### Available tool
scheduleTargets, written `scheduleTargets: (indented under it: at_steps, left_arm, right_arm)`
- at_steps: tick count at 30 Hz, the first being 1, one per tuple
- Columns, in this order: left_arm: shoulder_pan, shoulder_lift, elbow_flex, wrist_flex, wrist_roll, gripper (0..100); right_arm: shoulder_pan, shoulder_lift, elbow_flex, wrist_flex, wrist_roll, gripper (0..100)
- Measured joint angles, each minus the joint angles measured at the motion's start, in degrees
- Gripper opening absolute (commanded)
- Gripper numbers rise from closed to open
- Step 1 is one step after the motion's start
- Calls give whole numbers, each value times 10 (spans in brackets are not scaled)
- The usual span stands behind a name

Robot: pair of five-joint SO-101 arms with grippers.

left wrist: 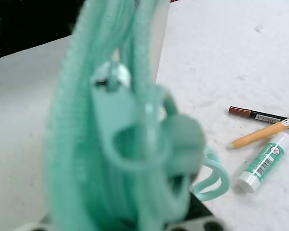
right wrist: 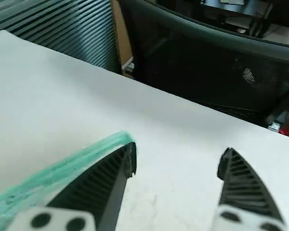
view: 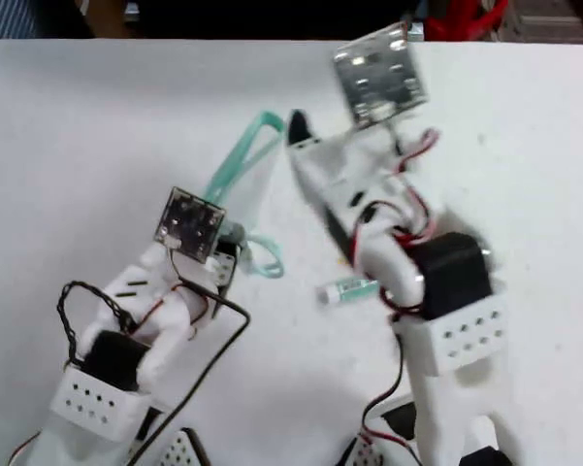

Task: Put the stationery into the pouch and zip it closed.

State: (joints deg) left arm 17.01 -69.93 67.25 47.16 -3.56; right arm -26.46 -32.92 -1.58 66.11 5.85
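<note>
Right pincer agape, beside pouch edge

A: High view?
B: Fixed overhead, looking steeply down on white table, mid-distance.
A: Wrist views?
B: Left jammed right against mint-green zippered fabric pouch; right low, facing table's far edge. All three share the pouch.

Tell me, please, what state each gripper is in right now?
Left gripper: appears closed on the pouch, at its zipper edge.
Right gripper: open, holding nothing.
</note>
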Motion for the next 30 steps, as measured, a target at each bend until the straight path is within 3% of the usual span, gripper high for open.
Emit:
scheduleTargets:
  at_steps: [4, 9, 13, 17, 20, 24, 30]
  left_arm:
    - [-4, 0, 0, 0, 2, 112]
    - [-24, 0, 0, 0, 4, 123]
    - [-25, 2, 0, 0, 4, 124]
    - [-25, 4, 0, 0, 4, 124]
    - [-27, 5, 0, 0, 4, 124]
    - [-54, 7, 0, 0, 4, 124]
    - [-59, 7, 0, 0, 4, 124]
  right_arm:
    - [74, 0, -21, 37, 0, 259]
    - [187, 15, -23, 93, 25, 257]
    - [234, 81, -23, 142, 133, 213]
    - [264, 183, -23, 215, 324, 125]
    - [294, 267, -23, 255, 447, 120]
    - [322, 386, -23, 244, 497, 174]
    - [303, 492, -23, 162, 501, 187]
